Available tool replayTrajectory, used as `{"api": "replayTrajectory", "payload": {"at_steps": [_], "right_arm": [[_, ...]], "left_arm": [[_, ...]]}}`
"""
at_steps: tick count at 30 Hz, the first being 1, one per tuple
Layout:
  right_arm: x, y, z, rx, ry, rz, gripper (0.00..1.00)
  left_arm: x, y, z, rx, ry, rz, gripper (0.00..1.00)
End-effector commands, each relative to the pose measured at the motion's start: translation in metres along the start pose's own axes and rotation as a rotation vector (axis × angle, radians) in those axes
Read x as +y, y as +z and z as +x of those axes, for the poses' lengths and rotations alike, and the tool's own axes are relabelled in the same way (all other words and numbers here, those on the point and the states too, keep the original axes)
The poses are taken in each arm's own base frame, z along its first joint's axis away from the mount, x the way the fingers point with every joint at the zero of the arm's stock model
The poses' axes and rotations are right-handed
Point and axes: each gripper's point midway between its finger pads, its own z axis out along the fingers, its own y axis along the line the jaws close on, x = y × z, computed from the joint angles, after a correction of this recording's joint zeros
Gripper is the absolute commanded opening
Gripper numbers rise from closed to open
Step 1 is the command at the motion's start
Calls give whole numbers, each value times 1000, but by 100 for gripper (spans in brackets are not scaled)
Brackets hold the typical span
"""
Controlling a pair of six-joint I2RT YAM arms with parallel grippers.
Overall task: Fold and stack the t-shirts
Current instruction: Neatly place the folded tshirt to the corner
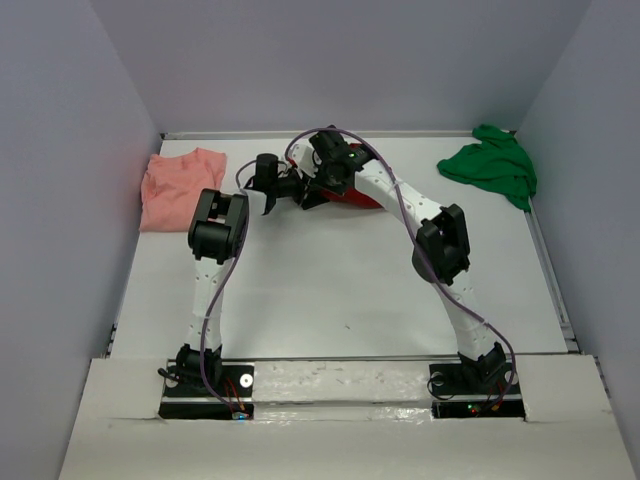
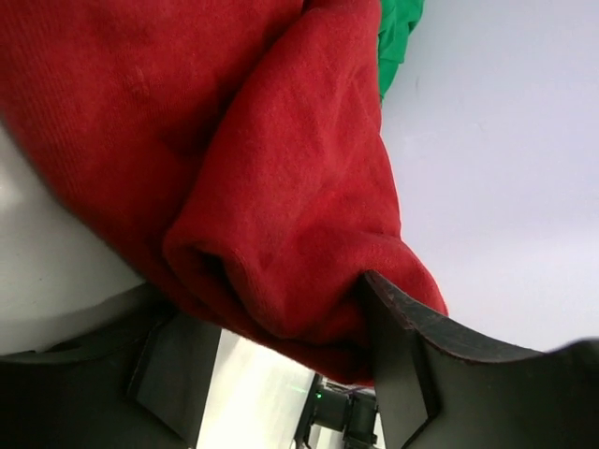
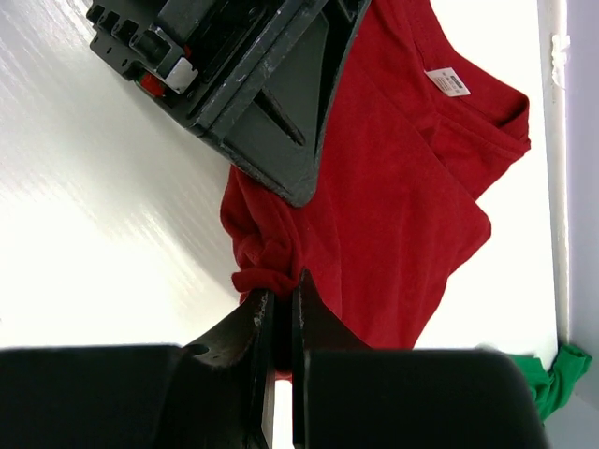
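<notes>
The dark red t-shirt (image 1: pixel 355 198) lies bunched at the far middle of the table, mostly hidden under both wrists. My right gripper (image 3: pixel 281 297) is shut on a rolled edge of the red t-shirt (image 3: pixel 402 168). My left gripper (image 2: pixel 281 323) stands wide, with a thick fold of the red t-shirt (image 2: pixel 281 168) between its fingers and resting against the right one. In the top view the left gripper (image 1: pixel 296 190) and right gripper (image 1: pixel 315 197) almost meet. The salmon-pink t-shirt (image 1: pixel 178 185) lies crumpled far left, and the green t-shirt (image 1: pixel 492 165) far right.
Grey walls close in the table on the left, back and right. The left gripper's body (image 3: pixel 234 75) hangs just above the right one's pinch point. A white label (image 3: pixel 447 82) shows at the red shirt's neck. Both arm bases sit at the near edge.
</notes>
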Motion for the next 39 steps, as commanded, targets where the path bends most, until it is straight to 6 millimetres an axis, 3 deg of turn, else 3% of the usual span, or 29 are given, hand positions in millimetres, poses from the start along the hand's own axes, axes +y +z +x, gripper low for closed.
{"api": "replayTrajectory", "payload": {"at_steps": [1,8,11,19,23,27,28,29,32,35,39], "right_arm": [[-34,-39,-21,-89,9,101,0],[-26,-35,-13,-68,14,79,0],[-23,-34,-10,-60,12,69,0],[-15,-30,-5,-44,16,40,0],[-10,-29,-3,-40,22,20,0],[-7,-30,-3,-39,23,3,0],[-6,-29,-2,-35,22,-2,14],[-5,-29,-1,-32,23,-3,50],[-6,-31,2,-24,24,3,88],[-9,-37,2,-25,29,15,100],[-13,-50,-1,-45,36,25,100]], "left_arm": [[35,7,9,17,-53,-71,68],[34,0,3,-4,-32,-84,24],[32,-4,-1,-15,-27,-90,20],[17,-13,-9,-31,5,-72,21],[13,-18,-15,-44,29,-73,0],[9,-27,-25,-66,66,-98,0],[8,-29,-27,-72,75,-103,0],[8,-30,-29,-76,82,-110,0],[7,-37,-34,-88,109,-134,0],[5,-45,-39,-103,151,-162,0],[7,-57,-43,-126,204,-239,0]]}}
